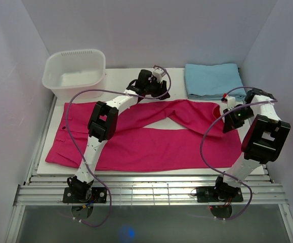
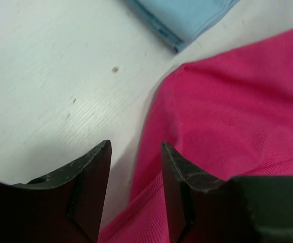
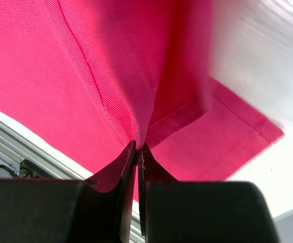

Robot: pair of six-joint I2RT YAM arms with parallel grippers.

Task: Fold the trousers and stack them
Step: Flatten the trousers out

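Note:
The magenta-pink trousers (image 1: 151, 144) lie spread across the white table, waist at the left, one leg along the front and the other angled toward the back. My left gripper (image 1: 159, 91) hovers at the back edge of the upper leg; in the left wrist view it (image 2: 135, 152) is open, with the trouser fabric (image 2: 227, 116) under and between the fingers. My right gripper (image 1: 226, 115) is at the right end of the upper leg; in the right wrist view it (image 3: 137, 148) is shut on a pinched fold of the trousers (image 3: 85, 76), lifting it off the layer below.
A white plastic basin (image 1: 74, 73) stands at the back left. A folded light blue cloth (image 1: 213, 80) lies at the back right and shows in the left wrist view (image 2: 186, 17). Grey walls enclose the table; a slatted metal rail (image 1: 146, 190) runs along the front.

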